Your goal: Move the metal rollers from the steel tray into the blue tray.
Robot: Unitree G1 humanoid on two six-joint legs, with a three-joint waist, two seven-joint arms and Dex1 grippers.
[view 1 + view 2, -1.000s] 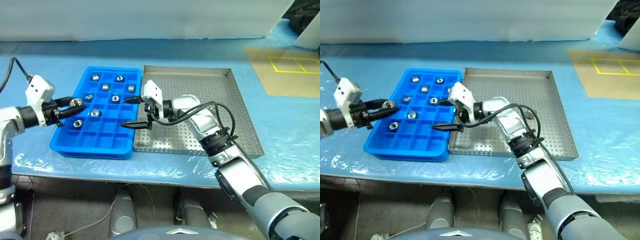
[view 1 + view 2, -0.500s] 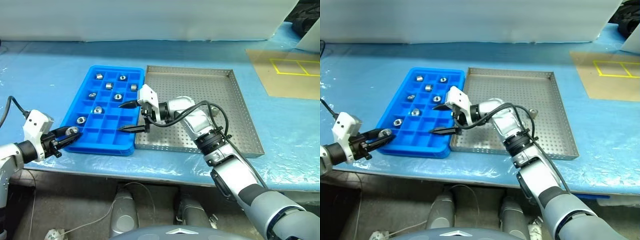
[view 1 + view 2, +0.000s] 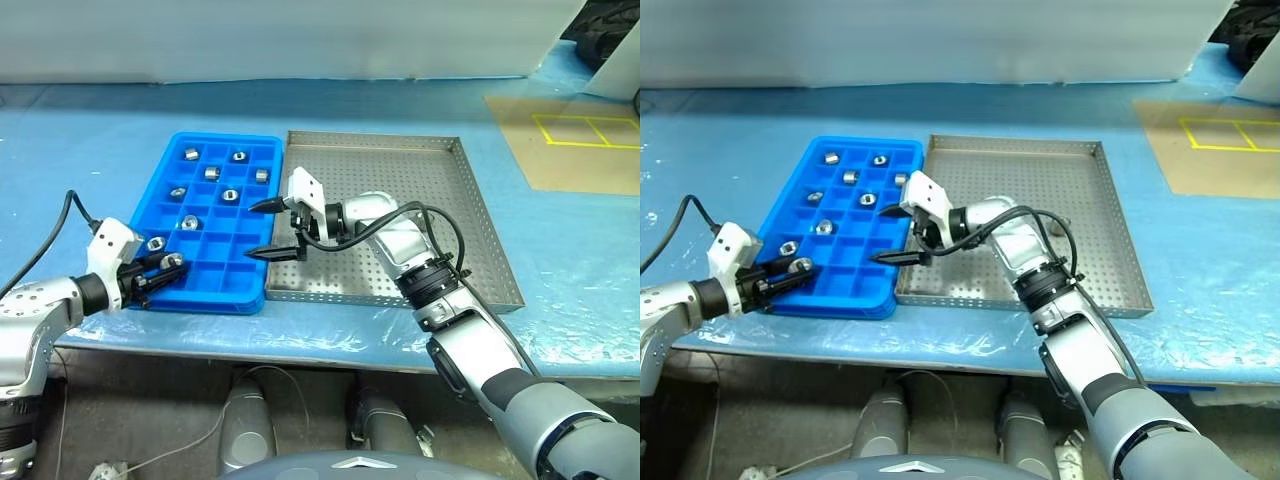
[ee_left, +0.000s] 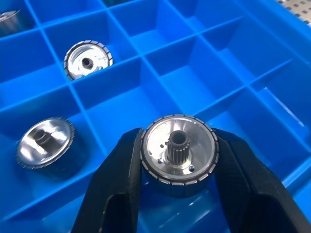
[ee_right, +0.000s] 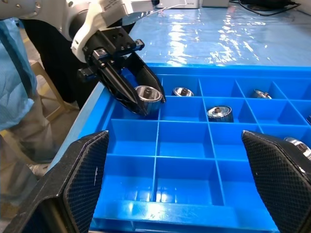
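The blue tray (image 3: pixel 215 265) lies left of the steel tray (image 3: pixel 400 170); several metal rollers (image 3: pixel 230 195) sit in its far and left cells. My left gripper (image 3: pixel 172 266) is shut on one roller (image 4: pixel 179 154), its black fingers (image 4: pixel 116 187) clamping the ribbed rim, just above the cells near the tray's front left corner. Two rollers (image 4: pixel 88 59) rest in cells close by. My right gripper (image 3: pixel 272 229) hangs open and empty over the blue tray's right edge, pointing left. Its wide-spread fingers (image 5: pixel 82 179) frame the left gripper (image 5: pixel 127 87) with its roller (image 5: pixel 147 95).
Both trays lie on a blue plastic-covered table (image 3: pixel 570 260), whose front edge runs just below them. A brown board with yellow tape lines (image 3: pixel 575 135) lies at the far right. My right forearm and its cable (image 3: pixel 430 270) cross the steel tray's front half.
My left gripper, still holding the roller, has sunk from above the tray's left side to just over its front left cells. The right gripper has stayed put. The camera barely shifted.
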